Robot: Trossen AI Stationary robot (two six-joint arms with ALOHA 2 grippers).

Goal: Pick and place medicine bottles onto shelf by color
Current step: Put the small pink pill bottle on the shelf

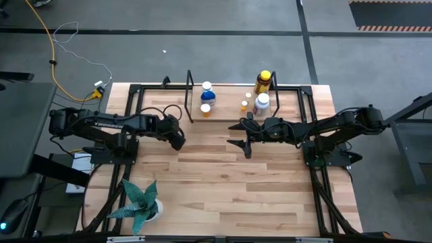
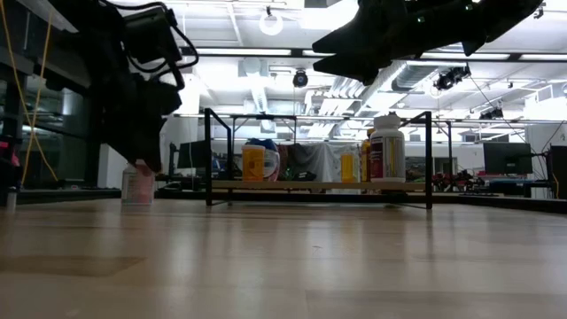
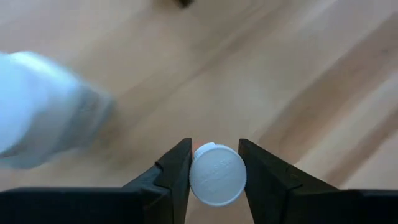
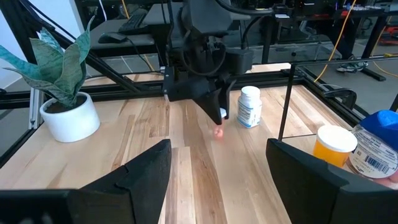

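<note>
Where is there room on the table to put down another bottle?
The wide bare tabletop between the potted plant and the arms is free. The shelf is crowded at both ends, with a small gap mid-board.

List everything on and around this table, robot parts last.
Shelf: one, light wood on black legs, far edge of the table.
Shelf bottles: about six, white, blue-capped, amber and orange, standing on the shelf.
White bottle: one, blue label, on the table beside the left gripper.
Small vial: one, white cap, on the table.
Plant: one, green in a white pot, near left corner.
Table: one, light wood.
Left gripper: closed on the small vial.
Right gripper: open, empty, before the shelf.
</note>
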